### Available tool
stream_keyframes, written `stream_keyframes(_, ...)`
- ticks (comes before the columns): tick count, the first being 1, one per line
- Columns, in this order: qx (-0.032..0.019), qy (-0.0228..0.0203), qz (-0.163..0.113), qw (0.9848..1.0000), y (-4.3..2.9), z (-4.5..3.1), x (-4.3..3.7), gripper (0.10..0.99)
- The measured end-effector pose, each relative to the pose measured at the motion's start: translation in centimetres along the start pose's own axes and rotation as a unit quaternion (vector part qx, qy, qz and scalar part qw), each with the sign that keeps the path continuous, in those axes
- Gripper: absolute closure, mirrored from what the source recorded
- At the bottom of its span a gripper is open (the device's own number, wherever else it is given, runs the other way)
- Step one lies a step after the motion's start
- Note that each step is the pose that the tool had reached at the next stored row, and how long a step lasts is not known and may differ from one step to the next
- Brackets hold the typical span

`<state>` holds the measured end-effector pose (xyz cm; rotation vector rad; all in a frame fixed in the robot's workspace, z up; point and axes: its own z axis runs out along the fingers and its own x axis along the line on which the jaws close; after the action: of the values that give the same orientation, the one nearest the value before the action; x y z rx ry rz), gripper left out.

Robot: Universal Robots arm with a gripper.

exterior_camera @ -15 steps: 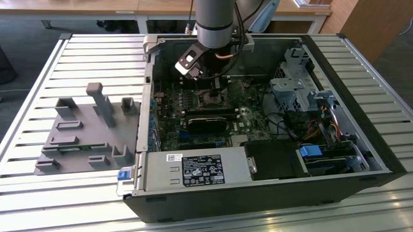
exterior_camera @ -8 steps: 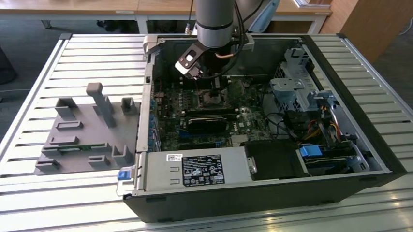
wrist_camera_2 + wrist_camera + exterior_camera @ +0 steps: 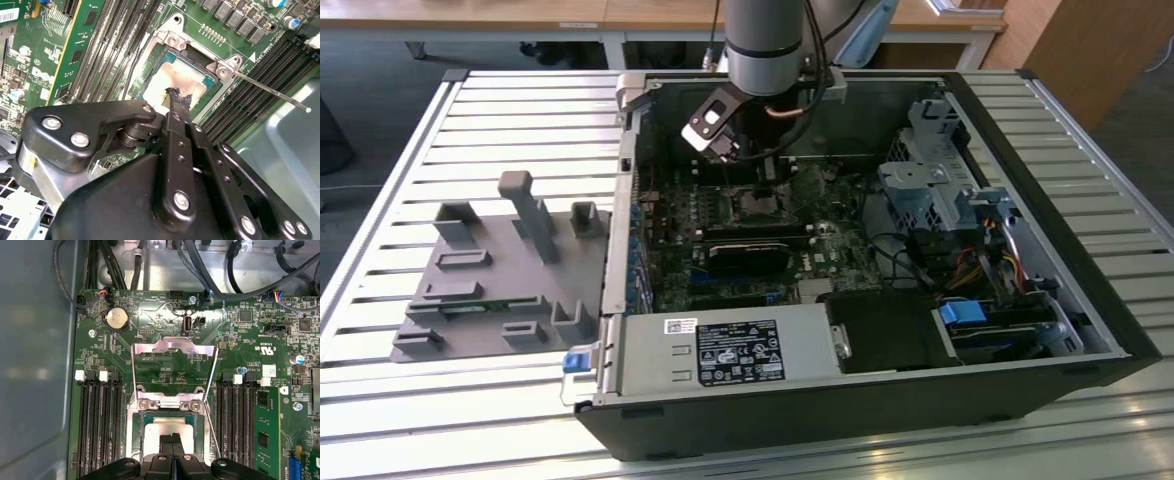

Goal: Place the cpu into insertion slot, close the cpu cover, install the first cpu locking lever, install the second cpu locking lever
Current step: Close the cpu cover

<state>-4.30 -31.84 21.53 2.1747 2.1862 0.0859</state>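
The cpu (image 3: 170, 426) (image 3: 165, 82), a pale silvery square, lies flat in the insertion slot (image 3: 148, 421) (image 3: 156, 64) on the green board. My gripper (image 3: 173, 440) (image 3: 177, 97) is shut, its black fingertips pressed together and resting on or just above the chip's face. The cpu cover (image 3: 172, 346), a thin silvery frame with a cut-out centre, stands swung open behind the socket. A thin locking lever (image 3: 270, 92) (image 3: 213, 426) sticks out free beside the socket. In the exterior view the gripper (image 3: 767, 168) hangs over the slot (image 3: 758, 203) inside the open computer case.
Rows of black memory slots (image 3: 97, 425) (image 3: 240, 425) flank the socket. Cables (image 3: 200, 265) run along the case wall behind the board. A grey fixture block (image 3: 500, 270) sits on the slatted table, at the exterior view's left. Drive cages (image 3: 934, 190) stand on the case's right side.
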Motion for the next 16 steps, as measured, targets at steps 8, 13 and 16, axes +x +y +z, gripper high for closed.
stream_keyframes(8, 0.0004, 0.0000, 0.000, 1.0000, 0.10, -1.26, 0.00, 0.980)
stream_keyframes(13, 0.0004, 0.0001, 0.000, 1.0000, 0.12, -1.44, -0.06, 0.980)
stream_keyframes(16, 0.0004, 0.0000, 0.000, 1.0000, 0.12, -1.44, -0.38, 0.980)
